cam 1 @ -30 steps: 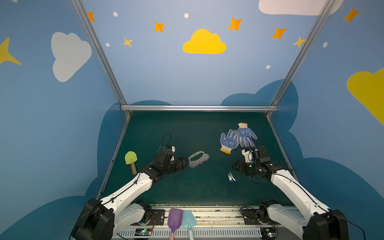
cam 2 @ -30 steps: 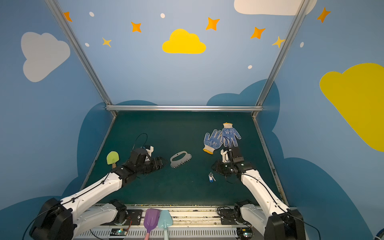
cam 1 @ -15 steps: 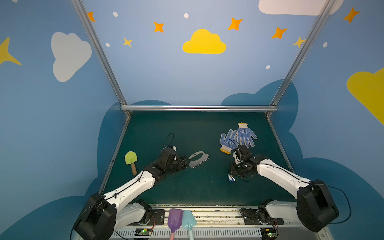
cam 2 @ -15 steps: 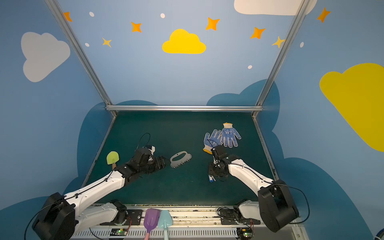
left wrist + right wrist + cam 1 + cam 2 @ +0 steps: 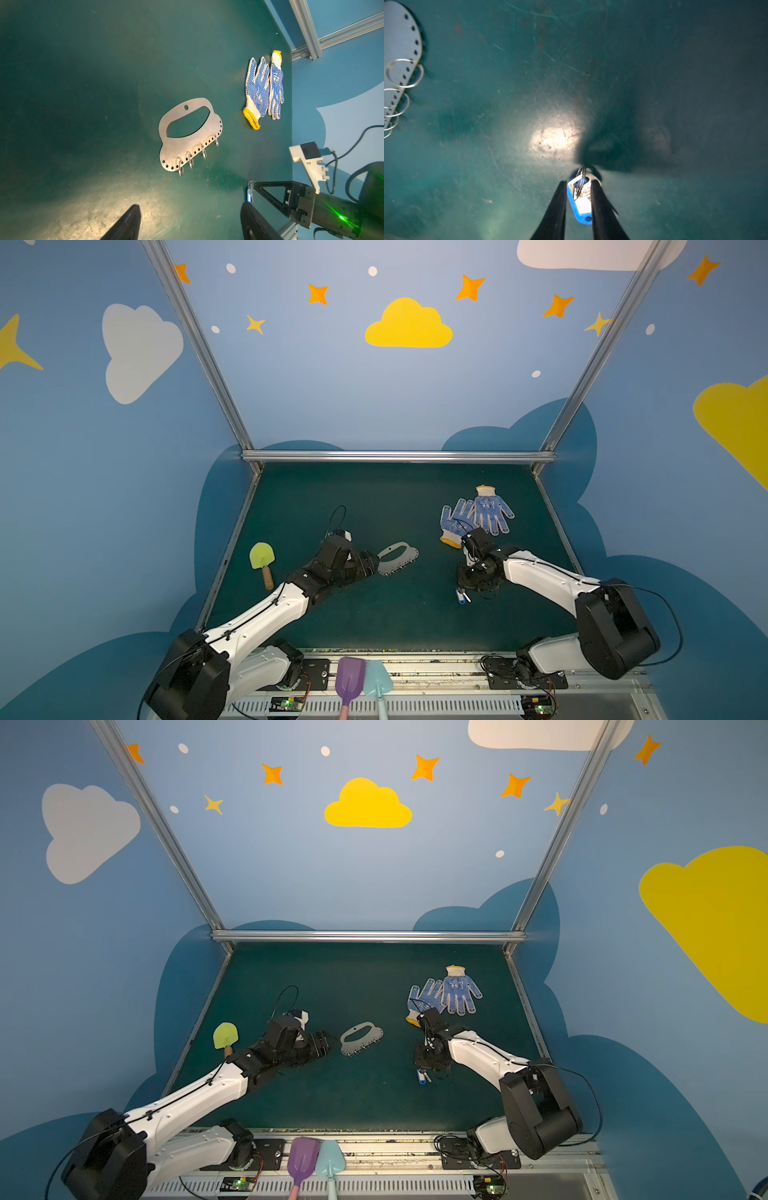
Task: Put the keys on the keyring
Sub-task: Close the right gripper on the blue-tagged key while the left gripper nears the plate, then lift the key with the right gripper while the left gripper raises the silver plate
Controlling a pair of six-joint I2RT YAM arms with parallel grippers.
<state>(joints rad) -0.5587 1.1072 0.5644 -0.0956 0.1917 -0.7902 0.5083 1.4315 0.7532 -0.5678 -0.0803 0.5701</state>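
in a top view, with the far wall as 12 o'clock, the keyring (image 5: pixel 398 558) lies flat near the middle of the green table (image 5: pixel 374 497). the keys (image 5: pixel 462 596) sit on the mat at about 4 o'clock from it, well apart. the right gripper (image 5: pixel 467 585) points nose-down right over the keys. a second ago it hung just off at their 1 o'clock, and it has since tipped down. keys and keyring lie where they lay then. the left gripper (image 5: pixel 371 564) waits just beside the keyring at its 8 o'clock, a little nearer than before. the gloves (image 5: pixel 478 514) lie at 1 o'clock.

in both top views the blue piece of the keys (image 5: pixel 423 1077) peeks out from under the right claw's tip.

in the left wrist view the left gripper (image 5: pixel 191 209) stands wide with nothing between its jaws. the keyring (image 5: pixel 174 147) is ahead of it, with four small rings on its holed edge.

in the right wrist view the right gripper (image 5: pixel 578 185) is narrow, its fingers (image 5: pixel 560 199) standing on either side of the blue tag of the keys (image 5: pixel 581 205). the jaws have drawn in from a wider stance.

my read: the pinch is still closing, and nothing is threaded yet. next comes a lift and a carry toward 10 o'clock, with the left claw likely steadying the plate.
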